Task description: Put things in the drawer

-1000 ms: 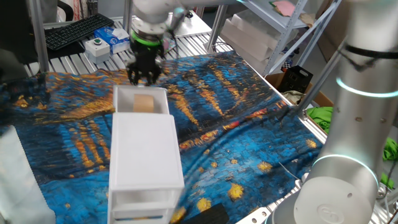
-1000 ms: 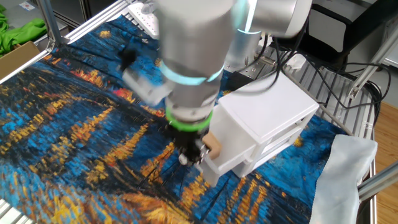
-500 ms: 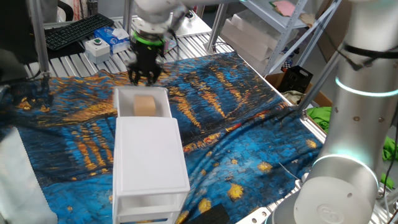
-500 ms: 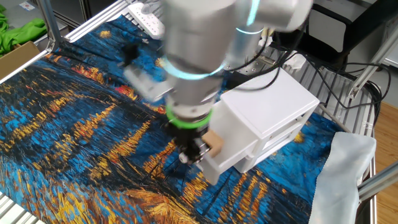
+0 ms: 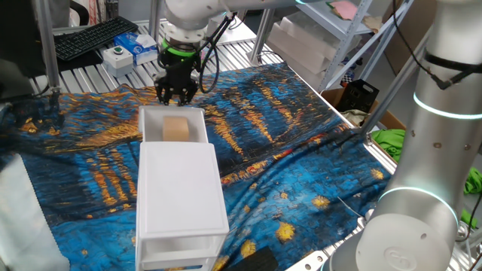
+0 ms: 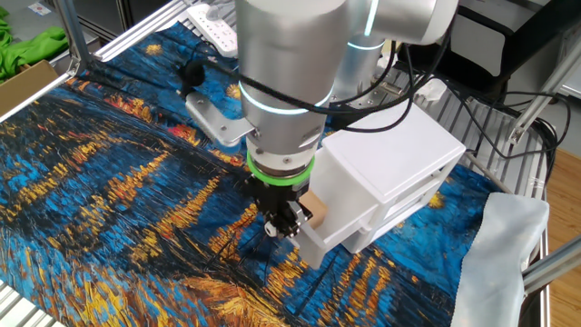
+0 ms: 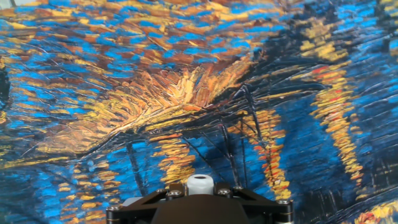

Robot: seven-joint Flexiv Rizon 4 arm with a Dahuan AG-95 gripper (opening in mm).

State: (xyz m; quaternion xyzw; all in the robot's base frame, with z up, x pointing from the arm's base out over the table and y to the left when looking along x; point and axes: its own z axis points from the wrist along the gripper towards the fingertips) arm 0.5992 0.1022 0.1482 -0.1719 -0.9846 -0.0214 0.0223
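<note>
A: We saw the cube (image 5: 176, 129) sitting in the open drawer (image 5: 147, 126), gripper (image 5: 175, 94) just beyond its front edge. The fingers were slightly apart.

B: We judged it light, rigid, not fragile; best pinched across two flat opposite faces.

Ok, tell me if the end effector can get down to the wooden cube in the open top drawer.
Probably yes: the wooden cube lies uncovered in the top drawer, with the end effector just beyond its front edge.

Glossy white plastic cabinet (image 5: 181, 192), matt wooden cube (image 5: 175, 129), wrinkled printed cloth (image 5: 286, 113)
</note>
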